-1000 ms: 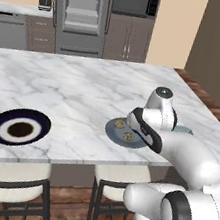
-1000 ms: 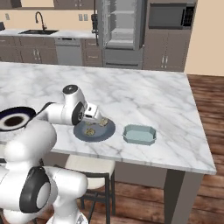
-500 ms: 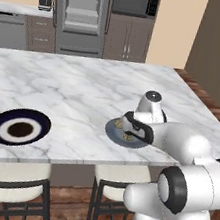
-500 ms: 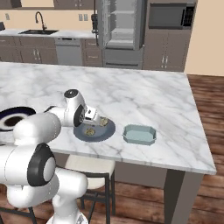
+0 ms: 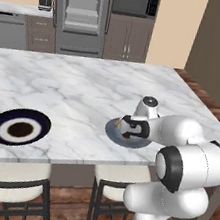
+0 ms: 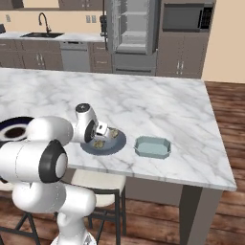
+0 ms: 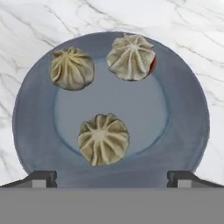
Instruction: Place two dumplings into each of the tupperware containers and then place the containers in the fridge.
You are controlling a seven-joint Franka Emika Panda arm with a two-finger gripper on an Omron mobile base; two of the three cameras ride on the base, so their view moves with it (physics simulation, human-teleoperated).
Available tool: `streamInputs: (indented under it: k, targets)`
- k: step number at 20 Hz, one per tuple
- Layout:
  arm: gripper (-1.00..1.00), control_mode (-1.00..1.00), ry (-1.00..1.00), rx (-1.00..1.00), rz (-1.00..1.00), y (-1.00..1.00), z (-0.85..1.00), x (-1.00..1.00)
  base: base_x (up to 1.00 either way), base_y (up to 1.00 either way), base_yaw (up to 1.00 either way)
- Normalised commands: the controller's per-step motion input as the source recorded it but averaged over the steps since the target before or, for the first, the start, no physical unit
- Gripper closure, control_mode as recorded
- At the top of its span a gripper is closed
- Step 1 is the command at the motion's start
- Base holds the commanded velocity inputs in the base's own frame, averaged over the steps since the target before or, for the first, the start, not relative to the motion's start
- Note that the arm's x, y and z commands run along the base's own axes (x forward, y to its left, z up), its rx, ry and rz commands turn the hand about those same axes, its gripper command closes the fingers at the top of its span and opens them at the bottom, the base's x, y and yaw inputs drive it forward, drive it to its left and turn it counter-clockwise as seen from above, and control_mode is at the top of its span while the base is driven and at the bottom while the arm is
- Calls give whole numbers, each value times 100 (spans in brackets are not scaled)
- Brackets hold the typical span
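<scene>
Hovering tool (image 7: 112, 177), jaws wide | three dumplings (image 7: 103, 139) on grey-blue plate (image 7: 183, 131) | red speck, perhaps label, unreadable

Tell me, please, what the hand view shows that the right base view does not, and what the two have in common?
The hand view alone shows three separate beige-tan wrinkled dumplings, one nearest the fingertips, one at the far left and one at the far right, with something small and red at that last one's edge.

The right base view alone shows the pale teal translucent tray beside the plate, the navy-rimmed round plate, and the grey steel fridge standing open.

Both show the flat grey-blue round plate on the white marble counter, with the open gripper over it.
</scene>
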Motion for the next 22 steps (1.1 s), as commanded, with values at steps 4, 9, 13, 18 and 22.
streamInputs:
  k: [4, 9, 13, 18, 22]
  targets:
    - [-100, -100, 0, 0, 0, 2, -34, 1, 0, 0, 0]
    - [-100, -100, 0, 0, 0, 2, -23, 10, 0, 0, 0]
    - [-100, -100, 0, 0, 0, 5, -23, 22, 0, 0, 0]
    - [-100, -100, 0, 0, 0, 4, -19, 25, 0, 0, 0]
    - [-100, -100, 0, 1, 0, 0, -10, 21, 0, 0, 0]
